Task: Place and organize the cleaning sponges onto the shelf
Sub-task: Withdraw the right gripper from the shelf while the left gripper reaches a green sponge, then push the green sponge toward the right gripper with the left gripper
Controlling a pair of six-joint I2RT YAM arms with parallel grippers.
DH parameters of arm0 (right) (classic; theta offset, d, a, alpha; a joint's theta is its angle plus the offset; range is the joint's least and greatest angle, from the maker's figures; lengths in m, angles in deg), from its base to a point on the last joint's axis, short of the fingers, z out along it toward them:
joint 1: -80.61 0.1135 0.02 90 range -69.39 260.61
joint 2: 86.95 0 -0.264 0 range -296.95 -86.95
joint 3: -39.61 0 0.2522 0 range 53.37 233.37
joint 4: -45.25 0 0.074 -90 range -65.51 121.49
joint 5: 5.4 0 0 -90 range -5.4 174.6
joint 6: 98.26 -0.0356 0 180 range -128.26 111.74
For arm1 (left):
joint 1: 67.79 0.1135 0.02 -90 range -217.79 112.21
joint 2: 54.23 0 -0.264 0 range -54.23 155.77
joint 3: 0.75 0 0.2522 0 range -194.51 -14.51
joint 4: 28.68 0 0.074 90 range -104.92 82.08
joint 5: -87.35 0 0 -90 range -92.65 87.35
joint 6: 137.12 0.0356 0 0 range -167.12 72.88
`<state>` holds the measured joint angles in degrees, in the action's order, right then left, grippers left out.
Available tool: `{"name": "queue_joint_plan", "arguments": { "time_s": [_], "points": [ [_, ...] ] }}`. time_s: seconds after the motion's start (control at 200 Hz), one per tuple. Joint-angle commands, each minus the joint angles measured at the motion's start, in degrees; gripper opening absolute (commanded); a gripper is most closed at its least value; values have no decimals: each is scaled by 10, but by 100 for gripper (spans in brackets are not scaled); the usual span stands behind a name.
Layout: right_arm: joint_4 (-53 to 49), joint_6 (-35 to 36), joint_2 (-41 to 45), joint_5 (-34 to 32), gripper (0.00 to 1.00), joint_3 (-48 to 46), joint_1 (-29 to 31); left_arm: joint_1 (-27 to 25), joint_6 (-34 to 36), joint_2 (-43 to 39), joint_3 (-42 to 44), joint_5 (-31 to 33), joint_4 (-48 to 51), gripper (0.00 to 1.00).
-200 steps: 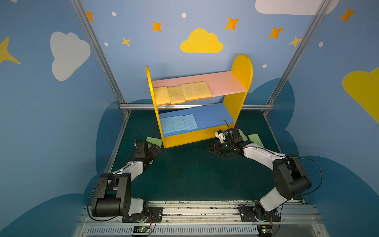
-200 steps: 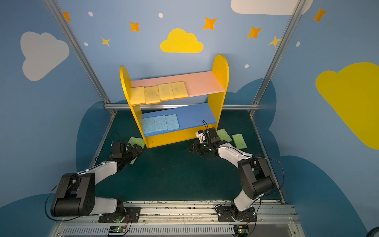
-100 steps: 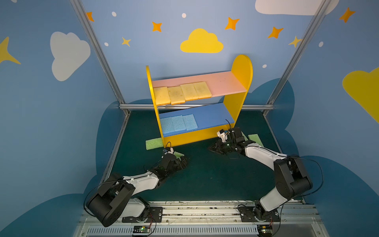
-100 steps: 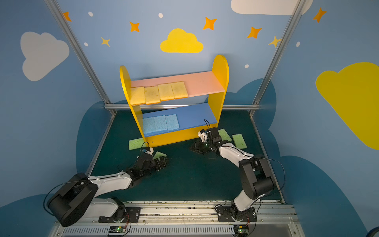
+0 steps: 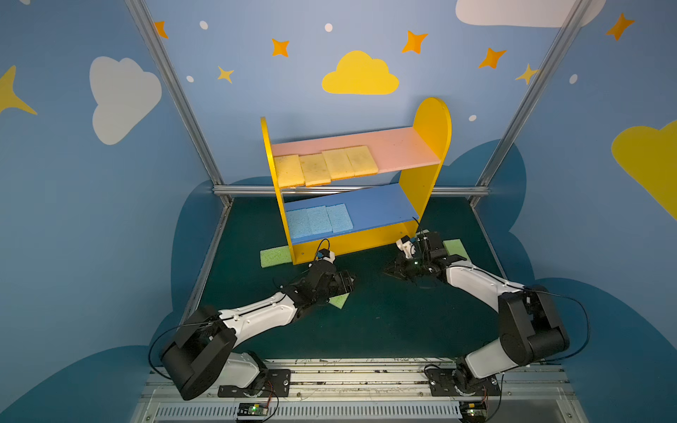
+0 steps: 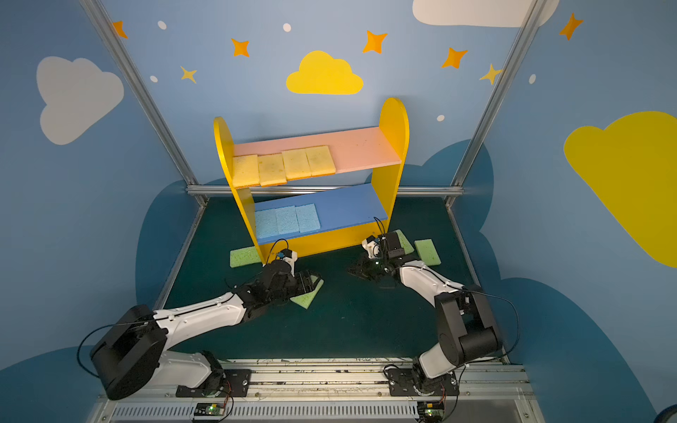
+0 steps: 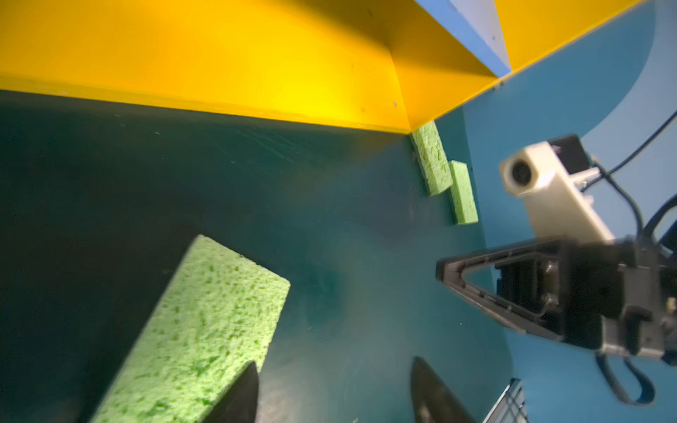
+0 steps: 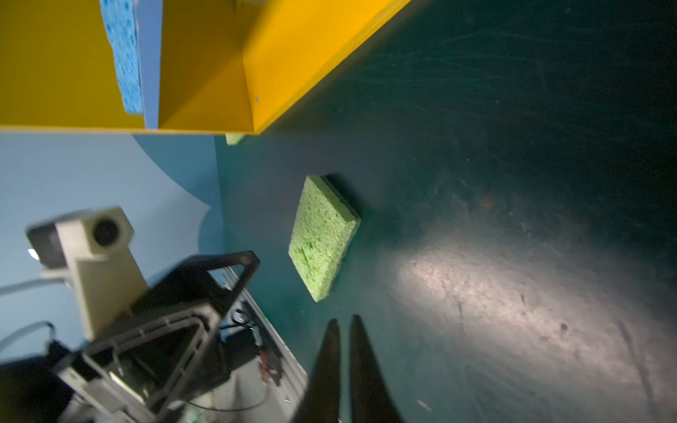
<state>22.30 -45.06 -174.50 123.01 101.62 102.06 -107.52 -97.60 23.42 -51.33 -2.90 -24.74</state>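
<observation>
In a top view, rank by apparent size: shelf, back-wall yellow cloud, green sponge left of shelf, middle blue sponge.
1. shelf
2. yellow cloud
3. green sponge left of shelf and middle blue sponge: about alike, at different distances, so unranked.

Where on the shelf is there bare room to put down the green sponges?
On the pink board, the stretch from the yellow sponges to the right side panel is bare. On the blue board, everything right of the blue sponges is bare. Both boards' left ends are crowded.
</observation>
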Motion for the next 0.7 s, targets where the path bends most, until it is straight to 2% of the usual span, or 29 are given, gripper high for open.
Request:
{"name": "queue_joint_plan", "arguments": {
  "time_s": [0.0, 0.095, 0.15, 0.165, 0.466, 0.696],
  "points": [
    [1, 1, 3, 3, 0, -31, 15, 25, 53, -12, 16, -39, 60, 42],
    [34, -15, -7, 3, 0, -48, 35, 40, 76, -19, 40, -40, 64, 29],
    [57, -25, -17, 0, 0, -52, 50, 44, 83, -24, 54, -25, 68, 6],
    [64, -28, -19, -1, 0, -53, 54, 45, 84, -26, 58, -20, 69, 3],
    [110, -57, -115, -1, 0, -2, 99, 67, 97, 3, 93, 2, 51, 6],
    [119, -68, -181, -1, 0, 38, 111, 68, 94, 71, 93, -44, 3, 5]
  ]
}}
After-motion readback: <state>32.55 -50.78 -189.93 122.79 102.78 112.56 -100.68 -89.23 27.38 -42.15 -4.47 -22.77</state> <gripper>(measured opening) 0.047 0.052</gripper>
